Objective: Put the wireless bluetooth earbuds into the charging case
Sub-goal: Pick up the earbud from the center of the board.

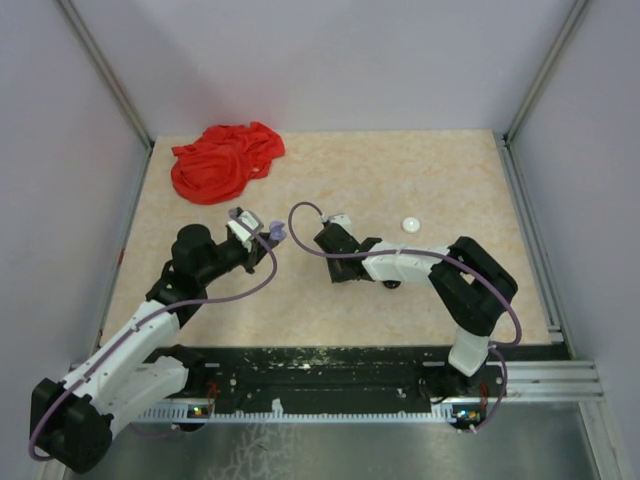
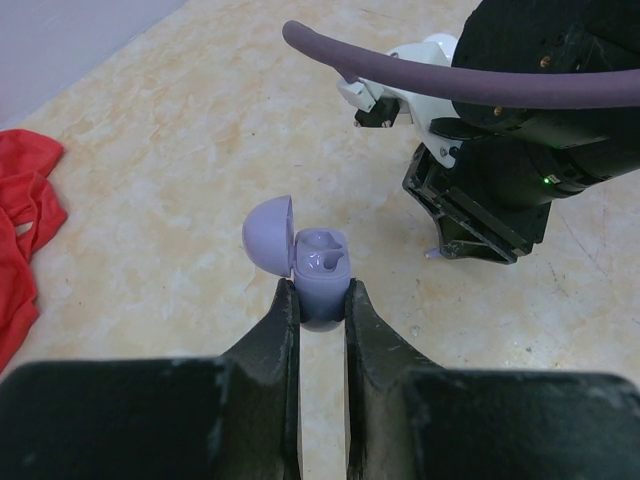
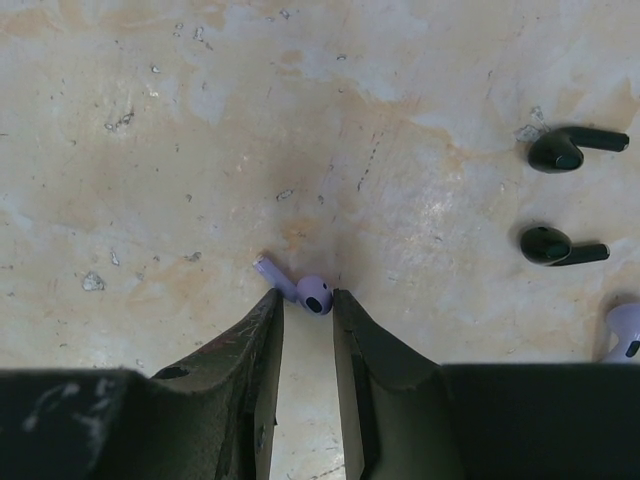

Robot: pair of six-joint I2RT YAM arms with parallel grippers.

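My left gripper (image 2: pixel 322 303) is shut on the base of a lavender charging case (image 2: pixel 322 268) and holds it upright above the table, with its lid (image 2: pixel 268 233) flipped open to the left and its two wells empty. It also shows in the top view (image 1: pixel 270 236). My right gripper (image 3: pixel 307 300) points down at the table, with its fingertips part open around a lavender earbud (image 3: pixel 312 294). The bud's head is near the right finger and its stem near the left one. In the top view the right gripper (image 1: pixel 340 268) stands just right of the case.
Two black earbuds (image 3: pixel 565 150) (image 3: pixel 558 245) and a pale lavender one (image 3: pixel 626 331) lie on the table to the right of my right gripper. A white round case (image 1: pixel 410 225) lies behind the right arm. A red cloth (image 1: pixel 225 160) lies at the back left.
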